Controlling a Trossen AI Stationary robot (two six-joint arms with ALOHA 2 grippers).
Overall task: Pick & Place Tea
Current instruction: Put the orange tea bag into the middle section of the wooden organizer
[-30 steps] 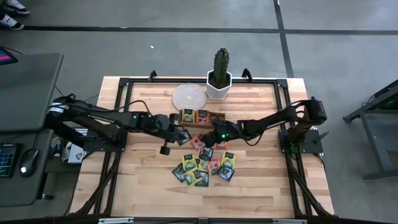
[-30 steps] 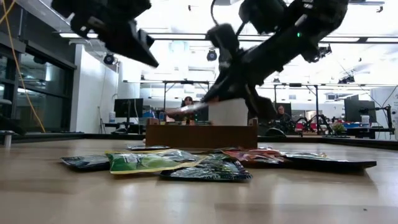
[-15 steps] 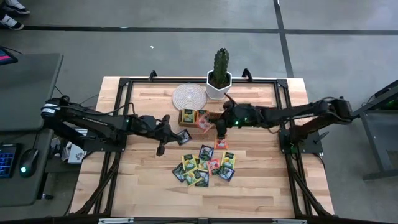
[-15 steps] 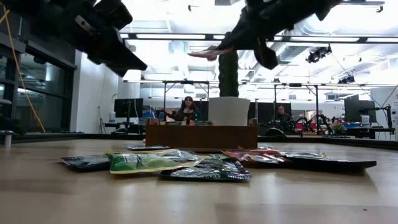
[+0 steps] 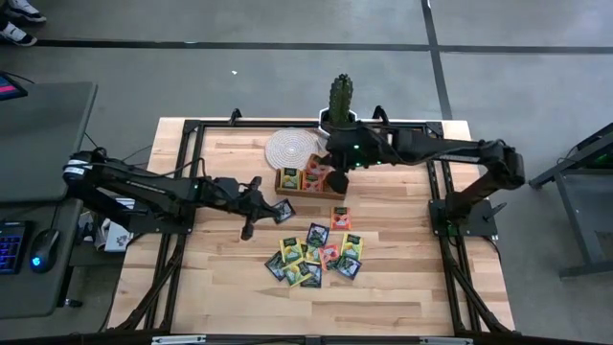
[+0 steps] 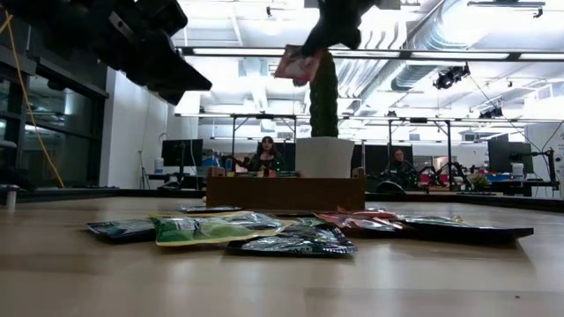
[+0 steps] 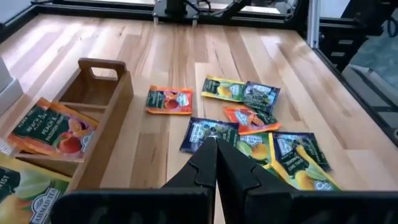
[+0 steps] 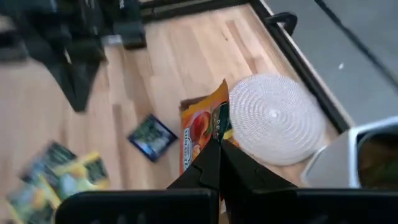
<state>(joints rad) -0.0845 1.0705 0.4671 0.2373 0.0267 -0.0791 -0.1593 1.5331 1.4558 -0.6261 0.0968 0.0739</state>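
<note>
Above the wooden tray, already holding several packets, the right gripper pinches an orange tea packet; the pile beside it remains.

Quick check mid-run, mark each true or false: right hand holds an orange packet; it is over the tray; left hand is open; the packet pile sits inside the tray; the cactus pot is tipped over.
1. The right hand holds an orange packet: true.
2. It is above the wooden tray: true.
3. The left hand is open: false, it is shut and empty.
4. The packet pile lies inside the tray: false, it lies on the table in front of the tray.
5. The cactus pot is tipped over: false, it stands upright.
</note>
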